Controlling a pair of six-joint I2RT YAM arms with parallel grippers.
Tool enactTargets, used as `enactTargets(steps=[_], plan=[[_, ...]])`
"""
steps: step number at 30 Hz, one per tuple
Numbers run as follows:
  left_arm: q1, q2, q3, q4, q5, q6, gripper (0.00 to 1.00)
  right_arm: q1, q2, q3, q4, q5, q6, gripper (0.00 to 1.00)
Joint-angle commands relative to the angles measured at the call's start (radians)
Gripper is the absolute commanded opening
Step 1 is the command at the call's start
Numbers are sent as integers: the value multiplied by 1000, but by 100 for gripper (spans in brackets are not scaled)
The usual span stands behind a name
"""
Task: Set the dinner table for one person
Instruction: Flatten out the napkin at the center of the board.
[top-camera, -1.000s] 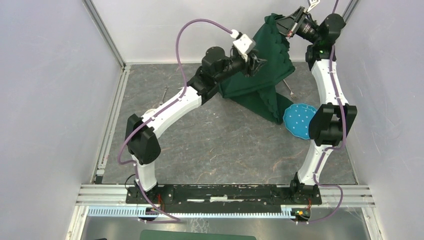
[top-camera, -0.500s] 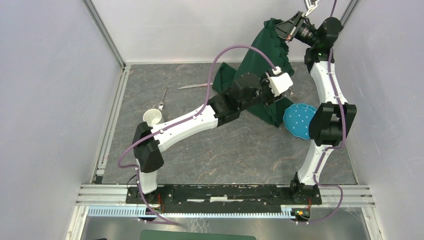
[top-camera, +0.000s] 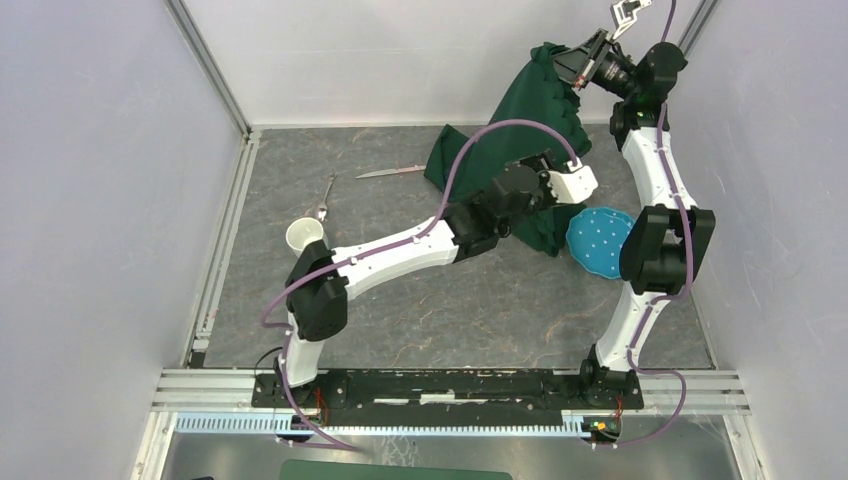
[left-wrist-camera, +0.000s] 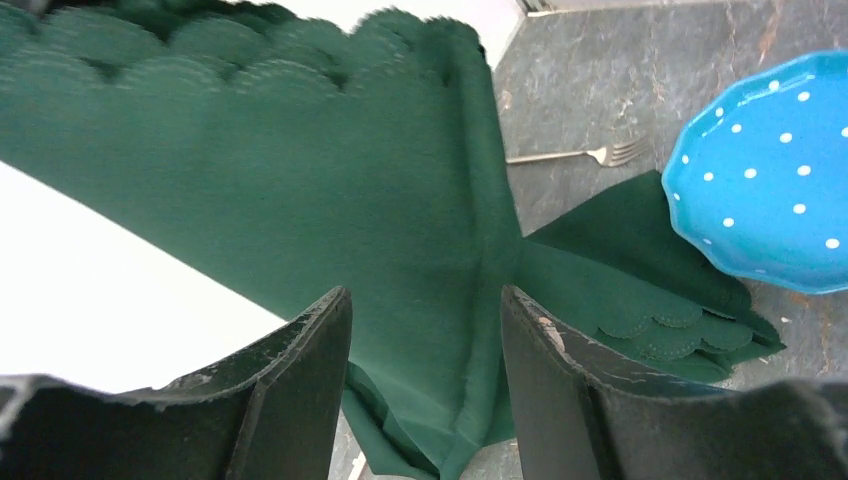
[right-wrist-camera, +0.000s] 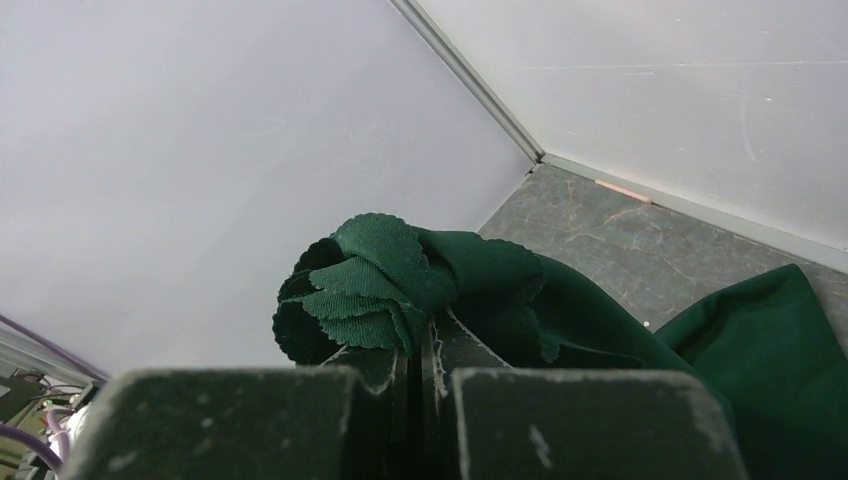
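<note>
A dark green scallop-edged cloth (top-camera: 535, 120) hangs from my right gripper (top-camera: 578, 62), which is shut on its bunched top edge high at the back right; the pinch shows in the right wrist view (right-wrist-camera: 420, 345) with the cloth (right-wrist-camera: 380, 270) gathered above it. The cloth's lower end lies on the dark-grey dinner table (top-camera: 400, 290). My left gripper (top-camera: 553, 203) is open, well above the table by the cloth's middle. In the left wrist view it (left-wrist-camera: 425, 300) faces a hanging fold of the cloth (left-wrist-camera: 300, 180), fingers apart with nothing gripped.
A blue white-dotted plate (top-camera: 600, 242) lies right of the cloth; it shows in the left wrist view (left-wrist-camera: 770, 180) with a fork (left-wrist-camera: 585, 155) beyond. A white cup (top-camera: 305, 235), a spoon (top-camera: 326, 195) and a knife (top-camera: 390, 172) lie at the left. Walls stand close.
My left arm has swung from the cloth's upper left side to the right and down, towards the plate. The cloth now hangs narrower. The right gripper has hardly moved.
</note>
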Motion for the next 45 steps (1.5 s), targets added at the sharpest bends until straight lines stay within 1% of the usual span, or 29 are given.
enactTargets(steps=[1, 5, 11, 16, 22, 30, 34, 37, 42, 43, 45], plan=[[-16, 19, 13, 58, -29, 55, 63, -2, -81, 16, 100, 6, 20, 0], [-25, 23, 13, 58, -20, 34, 64, -3, -82, 16, 110, 1, 29, 0], [-45, 37, 9, 71, -36, 59, 65, -5, -87, 1, 145, -1, 53, 0], [-48, 46, 9, 75, -24, 47, 66, -7, -88, 0, 161, -3, 68, 0], [-49, 58, 9, 81, -21, 42, 70, -6, -105, -27, 171, -3, 68, 0], [-47, 73, -15, 117, -28, 40, 73, -6, -125, -57, 177, 7, 68, 0], [-48, 86, -13, 122, -32, 12, 74, -7, -126, -61, 172, 10, 68, 0], [-47, 96, -17, 124, -31, 3, 74, -6, -132, -68, 171, 10, 66, 0], [-45, 112, -45, 192, -96, 25, 74, -6, -147, -85, 181, 12, 69, 0], [-45, 117, -50, 213, -117, 27, 73, -6, -151, -87, 184, 11, 70, 0], [-39, 131, -60, 247, -145, 43, 68, -6, -154, -88, 188, 8, 74, 0]])
